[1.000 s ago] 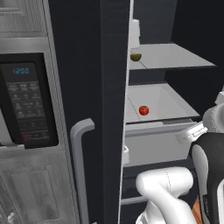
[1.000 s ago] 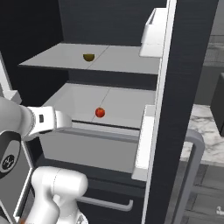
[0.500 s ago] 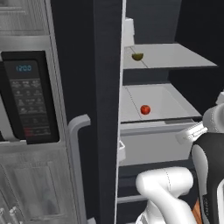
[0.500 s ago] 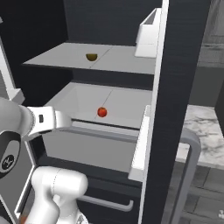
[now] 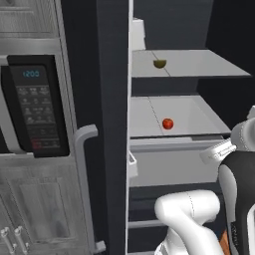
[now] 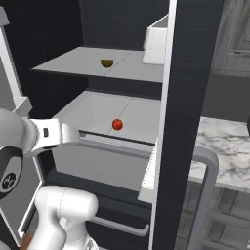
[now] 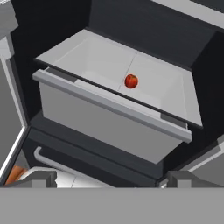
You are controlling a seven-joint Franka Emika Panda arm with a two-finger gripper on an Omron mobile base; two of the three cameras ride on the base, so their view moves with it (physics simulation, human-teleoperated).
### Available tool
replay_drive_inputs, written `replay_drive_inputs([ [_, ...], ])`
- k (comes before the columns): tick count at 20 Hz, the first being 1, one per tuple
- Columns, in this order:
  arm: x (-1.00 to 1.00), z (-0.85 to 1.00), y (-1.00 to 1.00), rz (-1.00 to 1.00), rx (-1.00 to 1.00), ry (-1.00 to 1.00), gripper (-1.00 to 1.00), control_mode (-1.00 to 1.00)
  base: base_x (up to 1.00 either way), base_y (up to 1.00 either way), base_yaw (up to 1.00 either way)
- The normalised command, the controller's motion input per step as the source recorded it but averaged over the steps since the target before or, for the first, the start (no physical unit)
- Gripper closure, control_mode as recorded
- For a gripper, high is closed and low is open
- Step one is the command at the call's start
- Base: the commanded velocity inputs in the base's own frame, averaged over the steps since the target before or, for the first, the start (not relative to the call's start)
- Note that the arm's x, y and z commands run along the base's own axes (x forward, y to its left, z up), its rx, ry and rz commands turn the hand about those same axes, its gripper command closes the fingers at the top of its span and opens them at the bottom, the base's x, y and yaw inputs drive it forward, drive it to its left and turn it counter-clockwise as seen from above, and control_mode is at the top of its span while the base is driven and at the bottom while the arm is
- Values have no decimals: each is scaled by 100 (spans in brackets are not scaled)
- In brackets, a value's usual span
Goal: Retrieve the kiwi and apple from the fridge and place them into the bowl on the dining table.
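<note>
The fridge (image 5: 114, 99) stands open. The apple (image 5: 168, 123) sits on the lower grey shelf (image 6: 97, 110), near its front edge, and the kiwi (image 5: 160, 63) rests on the upper shelf (image 5: 199, 62), farther back. The end effector (image 7: 107, 178) is open and empty, well short of the apple. A marble table (image 6: 222, 146) lies at right.

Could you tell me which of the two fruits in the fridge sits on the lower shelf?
The red apple sits on the lower shelf; the olive-green kiwi rests on the shelf above.

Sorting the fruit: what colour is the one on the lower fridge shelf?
Glossy red: it's the apple, clearest in the hand view.
</note>
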Motion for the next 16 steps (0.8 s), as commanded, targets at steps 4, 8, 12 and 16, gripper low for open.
replay_drive_inputs([
  [4,0,0,0,0,0,0,-100,100,68,-4,26],
  [8,37,0,-1,10,0,11,-100,-100,36,-1,11],
  [12,77,0,-7,11,4,10,-100,-100,0,0,0],
  [16,85,3,-3,6,6,1,-100,-100,0,0,0],
])
